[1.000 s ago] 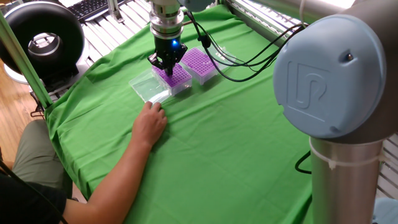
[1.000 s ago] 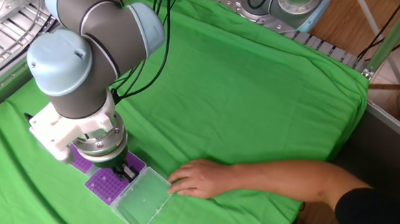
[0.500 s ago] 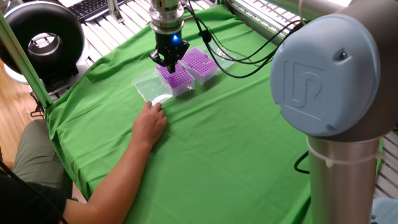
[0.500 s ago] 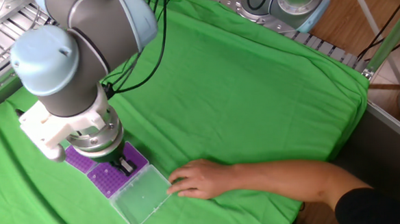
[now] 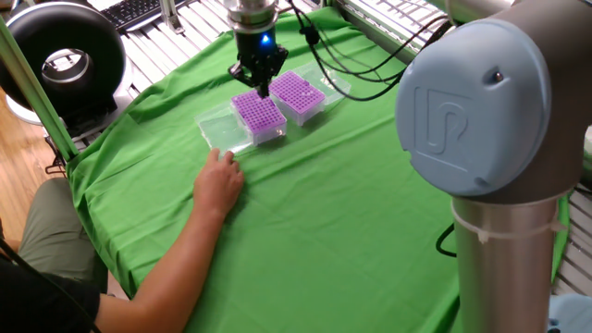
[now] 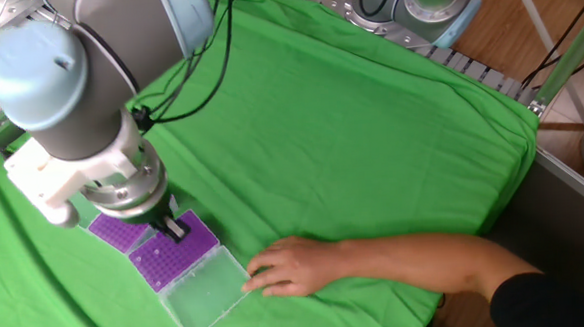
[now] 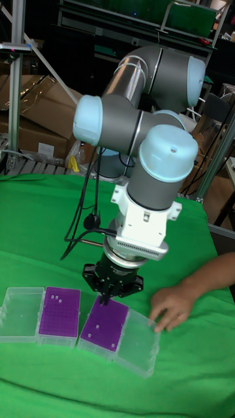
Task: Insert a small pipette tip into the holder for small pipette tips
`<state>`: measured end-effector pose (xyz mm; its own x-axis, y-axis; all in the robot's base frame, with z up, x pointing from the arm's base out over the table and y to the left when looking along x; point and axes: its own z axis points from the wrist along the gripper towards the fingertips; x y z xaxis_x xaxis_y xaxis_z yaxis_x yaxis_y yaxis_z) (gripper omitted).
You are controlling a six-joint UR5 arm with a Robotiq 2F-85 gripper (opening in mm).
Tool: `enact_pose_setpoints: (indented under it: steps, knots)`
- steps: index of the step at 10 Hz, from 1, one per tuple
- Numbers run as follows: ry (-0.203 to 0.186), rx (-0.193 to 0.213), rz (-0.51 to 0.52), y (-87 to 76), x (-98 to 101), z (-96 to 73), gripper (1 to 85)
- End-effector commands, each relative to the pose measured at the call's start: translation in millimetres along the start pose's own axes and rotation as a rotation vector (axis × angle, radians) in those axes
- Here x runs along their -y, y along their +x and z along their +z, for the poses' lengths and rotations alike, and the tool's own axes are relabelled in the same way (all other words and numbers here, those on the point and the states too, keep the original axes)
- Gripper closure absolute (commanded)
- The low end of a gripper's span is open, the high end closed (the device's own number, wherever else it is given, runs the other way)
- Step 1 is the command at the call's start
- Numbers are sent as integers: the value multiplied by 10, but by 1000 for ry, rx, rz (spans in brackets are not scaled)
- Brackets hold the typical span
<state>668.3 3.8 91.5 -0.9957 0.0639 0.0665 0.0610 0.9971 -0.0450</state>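
Note:
Two purple pipette tip holders stand side by side on the green cloth, and I cannot tell which one takes small tips. One holder (image 5: 258,115) (image 6: 171,252) (image 7: 104,324) has its clear lid (image 5: 222,135) (image 6: 207,296) folded open beside it. The other holder (image 5: 298,92) (image 6: 115,231) (image 7: 59,312) holds a few pale tips. My gripper (image 5: 262,86) (image 6: 176,228) (image 7: 104,298) points straight down over the edge of the first holder that faces the second. Its fingers are pressed together. A small pipette tip between them is too small to make out.
A person's hand (image 5: 220,180) (image 6: 287,267) (image 7: 171,307) rests on the cloth just beside the open lid, the forearm stretching off the table edge. The second holder's clear lid (image 7: 19,313) lies open on its outer side. Cables (image 5: 370,88) trail behind the arm.
My gripper has moved from the lid side of the first holder across it toward the second holder. The holders and the person's hand have hardly moved.

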Motion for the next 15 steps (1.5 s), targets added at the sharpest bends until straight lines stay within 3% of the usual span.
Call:
enact_pose_setpoints:
  steps: [1, 3, 6, 10, 15]
  knots:
    - [7, 18, -89, 46, 291, -19, 847]
    - [11, 39, -145, 79, 510, 22, 847]
    - [1, 68, -194, 93, 676, 172, 847]
    - [-17, 98, -223, 89, 715, 280, 847]
    - [-11, 111, -236, 72, 754, 317, 847]
